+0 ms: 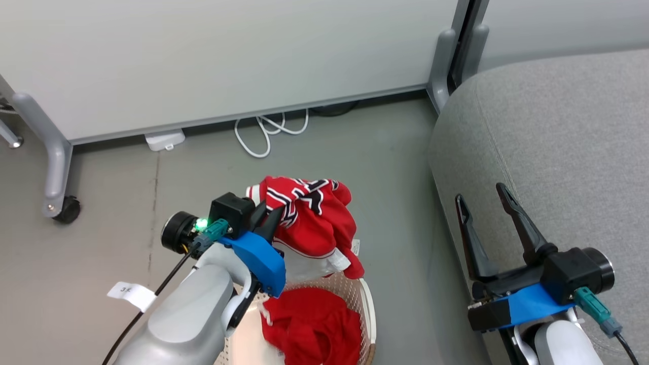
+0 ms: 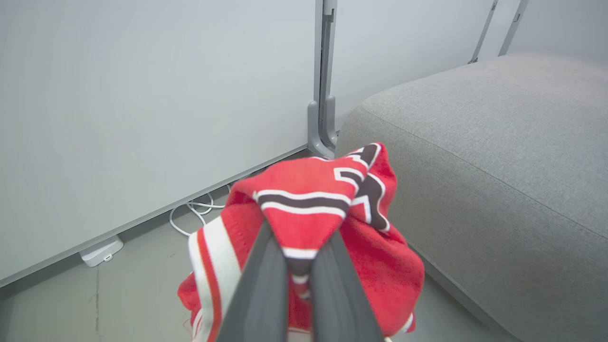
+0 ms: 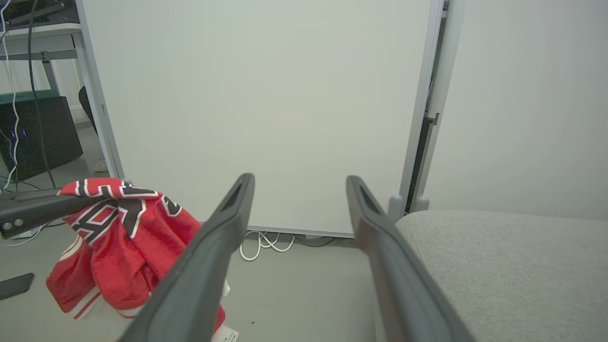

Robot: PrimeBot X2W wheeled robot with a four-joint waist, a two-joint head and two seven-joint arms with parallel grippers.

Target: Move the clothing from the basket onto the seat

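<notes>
Left gripper: pressed together on a fold of the red jersey, which it holds up above the basket.
Right gripper: fingers spread wide and holding nothing, beside the near flank of the seat.
Jersey: bunched and hanging from the pinch. Its white-trimmed hem dangles over the basket's far rim, and I cannot tell whether it touches.
Other garment: red, lying crumpled inside the basket.
Seat: a grey cushion to the right of the basket, with a strip of floor between them.
Step in hand: by the look of it, the first garment is lifted out and on its way to the seat.
Next move: bring the right gripper in to take the jersey, keeping the left arm roughly in place. Release with the left once the right has closed, then go back for the other garment.
Lettering: black characters edged in white on the jersey, too folded to read.
Hem label: white, with print too small to read.
Cable tag: white and starting with "3"; the rest is unclear.
Brands: none legible.
</notes>
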